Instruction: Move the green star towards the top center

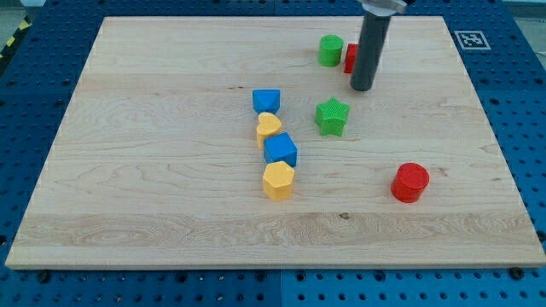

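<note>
**Camera view: rod tip above the green star, near the tabletop's top edge**

Wooden tabletop (153, 213) on a blue perforated base (34, 77), read from the view's left to the view's right. The far left of the board carries no blocks. Near the centre, a column of four blocks runs from upper left to lower right: a blue block (266, 101), triangular, at the top; a yellow block (269, 128), heart-like in outline, touching it from below; a second blue block (280, 150), touching the yellow one; and a yellow block with angular sides (278, 180) at the foot of the column, touching the blue one above it.

Just to the right of the column's upper part, apart from it, lies the green star (332, 116), slightly right of the board's centre and well short of the top edge. Above it, close to the top edge, stands a green cylinder (331, 49). A red block (351, 58), mostly hidden behind the rod, sits just beside the cylinder; its shape cannot be made out.

The dark rod (370, 47) descends from the top edge. The arm has no gripper, so nothing is grasped; my tip (362, 87) rests between the green star and the red block, above and right of the star, not touching it.

Toward the right edge, well apart from the rest, stands a red cylinder (410, 182). A fiducial marker (471, 39) occupies the top right corner.
</note>
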{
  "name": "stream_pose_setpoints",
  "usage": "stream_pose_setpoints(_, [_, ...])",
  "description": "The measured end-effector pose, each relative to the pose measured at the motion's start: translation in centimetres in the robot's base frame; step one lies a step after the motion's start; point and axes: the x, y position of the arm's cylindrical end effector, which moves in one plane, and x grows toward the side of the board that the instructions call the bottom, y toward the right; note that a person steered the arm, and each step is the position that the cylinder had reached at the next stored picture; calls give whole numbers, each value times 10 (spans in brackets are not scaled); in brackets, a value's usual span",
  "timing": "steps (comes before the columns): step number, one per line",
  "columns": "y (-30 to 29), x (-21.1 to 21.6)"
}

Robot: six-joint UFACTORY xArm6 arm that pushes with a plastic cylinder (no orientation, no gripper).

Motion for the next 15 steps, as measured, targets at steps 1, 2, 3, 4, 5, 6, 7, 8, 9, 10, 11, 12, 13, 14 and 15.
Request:
stream_pose_setpoints(1, [13,-21])
stream_pose_setpoints(2, [15,-52])
stream_pose_setpoints(3, [23,-44])
stream_pose_setpoints(4, [57,4])
stream_pose_setpoints(5, [79,47])
stream_pose_setpoints(6, [66,75])
stream_pose_setpoints(7, [19,91])
stream_pose_setpoints(8, [-18,112])
stream_pose_setpoints(9, [-51,119])
stream_pose_setpoints(10, [-84,84])
stream_pose_setpoints(11, [-95,27])
stream_pose_setpoints(12, [-90,9])
stream_pose_setpoints(13, [-87,48])
stream_pose_setpoints(14, [-87,77])
stream_pose_setpoints(15, [-87,101])
